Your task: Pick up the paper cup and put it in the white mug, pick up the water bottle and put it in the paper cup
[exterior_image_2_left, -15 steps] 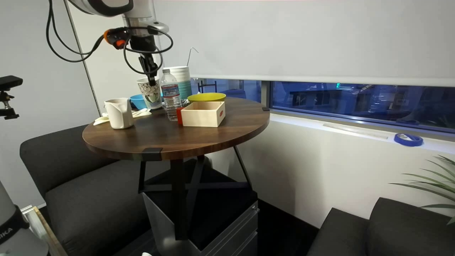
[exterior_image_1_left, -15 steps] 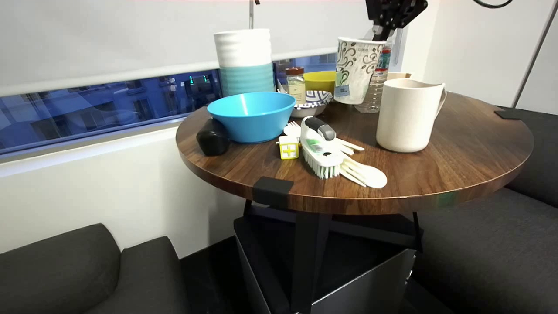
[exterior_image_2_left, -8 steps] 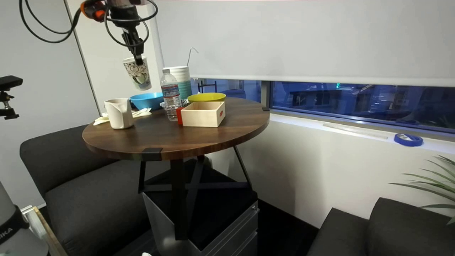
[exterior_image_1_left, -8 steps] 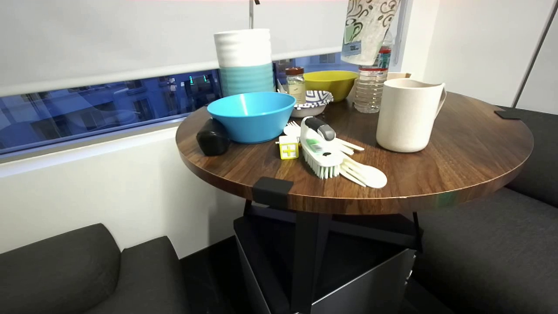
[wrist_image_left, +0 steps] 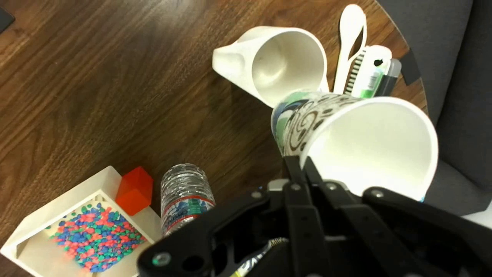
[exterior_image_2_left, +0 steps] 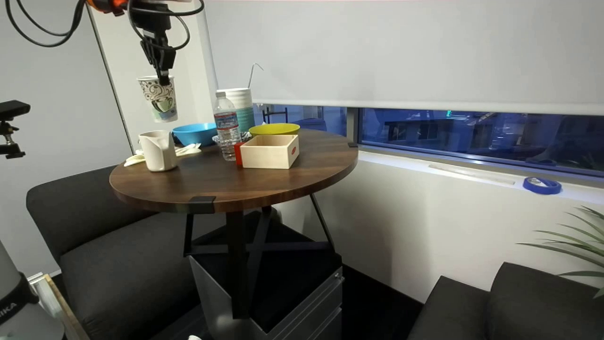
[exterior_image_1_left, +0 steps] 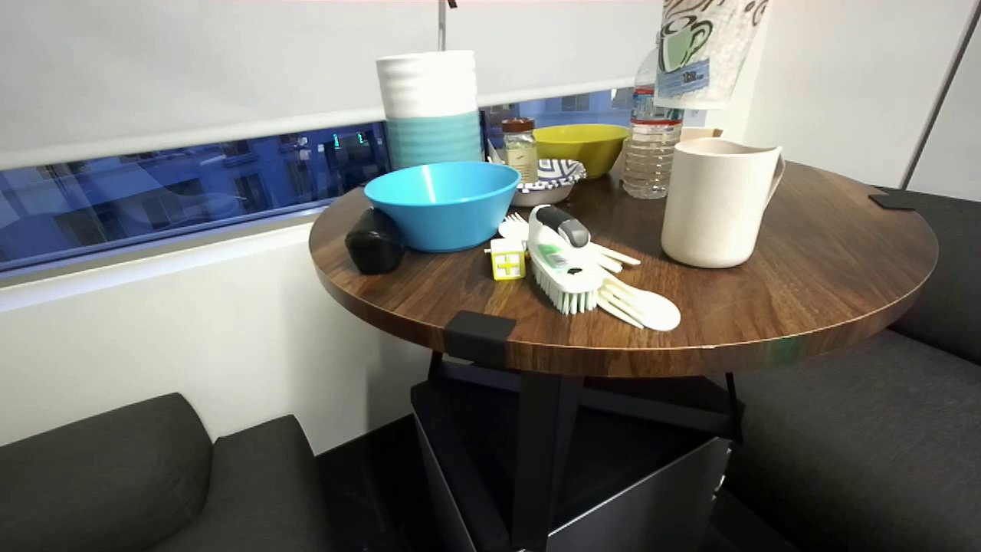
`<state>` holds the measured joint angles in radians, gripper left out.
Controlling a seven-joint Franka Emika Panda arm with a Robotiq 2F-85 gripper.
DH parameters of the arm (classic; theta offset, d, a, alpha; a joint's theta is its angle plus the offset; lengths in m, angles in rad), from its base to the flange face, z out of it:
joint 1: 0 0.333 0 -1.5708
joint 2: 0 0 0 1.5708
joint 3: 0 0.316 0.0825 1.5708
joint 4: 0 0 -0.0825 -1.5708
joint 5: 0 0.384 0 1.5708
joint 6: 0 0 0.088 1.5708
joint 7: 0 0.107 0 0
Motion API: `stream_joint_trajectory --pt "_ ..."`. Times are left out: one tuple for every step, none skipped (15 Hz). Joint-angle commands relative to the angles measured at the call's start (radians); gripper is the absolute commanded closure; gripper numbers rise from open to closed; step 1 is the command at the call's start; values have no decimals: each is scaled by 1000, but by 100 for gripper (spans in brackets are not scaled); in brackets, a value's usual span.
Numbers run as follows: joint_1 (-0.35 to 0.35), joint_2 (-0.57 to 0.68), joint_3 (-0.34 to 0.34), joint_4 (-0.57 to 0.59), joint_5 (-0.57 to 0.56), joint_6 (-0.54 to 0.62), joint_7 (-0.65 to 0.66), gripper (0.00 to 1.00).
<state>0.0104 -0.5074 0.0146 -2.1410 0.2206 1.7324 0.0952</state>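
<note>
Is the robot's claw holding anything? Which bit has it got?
Yes, the claw holds the swirl-patterned paper cup, pinching its wall at the open rim.

The paper cup [exterior_image_2_left: 159, 100], cream-white with dark swirls, hangs pinched at the rim, mouth up and slightly tilted, clear of the worktop [exterior_image_2_left: 207, 182] and higher than the white mug [exterior_image_2_left: 158, 152]. The mug, plain and side-handled, stands upright, mouth open; the water bottle [exterior_image_2_left: 227, 126], clear with a red-and-blue label band, stands upright apart from it.
</note>
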Motion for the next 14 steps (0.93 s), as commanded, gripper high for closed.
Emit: stream_joint_trajectory --pt "19 23 -11 21 10 -61 -63 99" --pt "22 26 -12 18 12 -69 -79 99" --pt "23 31 -11 16 7 -80 -91 99" --pt "25 34 -12 15 10 -86 -105 99" --pt "25 39 -11 15 6 -94 -116 99" --pt "26 43 -11 15 4 -101 -129 99" --pt "25 47 -10 15 -1 -107 -138 99" --pt "25 51 -10 14 -2 -110 -147 99" --pt "25 55 -10 13 -3 -115 -155 99" --pt "24 60 -9 13 -6 -118 -160 99" --pt "23 63 -9 12 -7 -121 -165 99" --pt "21 66 -8 11 -11 -121 -166 99" --pt "20 69 -8 11 -14 -122 -166 99" --pt "19 72 -8 11 -14 -122 -166 99"
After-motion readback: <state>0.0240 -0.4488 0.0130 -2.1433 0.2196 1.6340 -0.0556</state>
